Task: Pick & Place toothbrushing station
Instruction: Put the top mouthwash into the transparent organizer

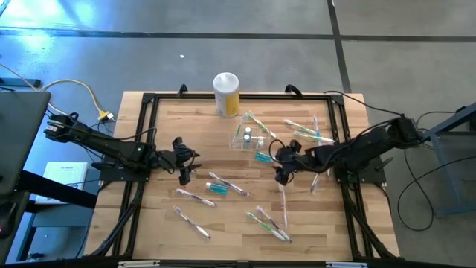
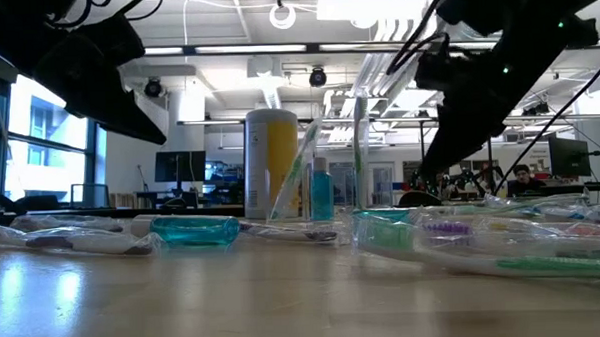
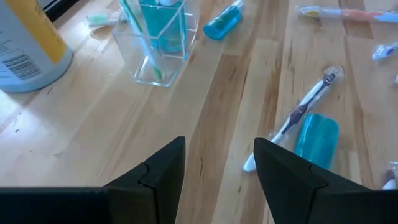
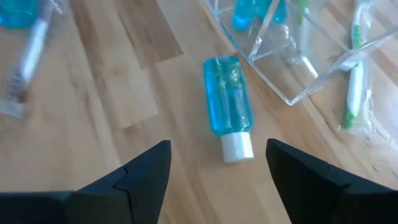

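Station sits just front-right of canister. Your right gripper, jaws apart, empty, hangs over blue bottle beside it, nearer. Left gripper released, farther.

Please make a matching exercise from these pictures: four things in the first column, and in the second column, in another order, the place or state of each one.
Things
1. tall yellow canister with white lid
2. small clear plastic toothbrush holder
3. small blue bottle with white cap
4. right end effector

Places or states
A. lies flat on the wooden table, beside the holder
B. open, hovers above the blue bottle
C. stands upright at the far edge of the table
D. holds a green toothbrush and a blue bottle inside

Pairs: 1-C, 2-D, 3-A, 4-B
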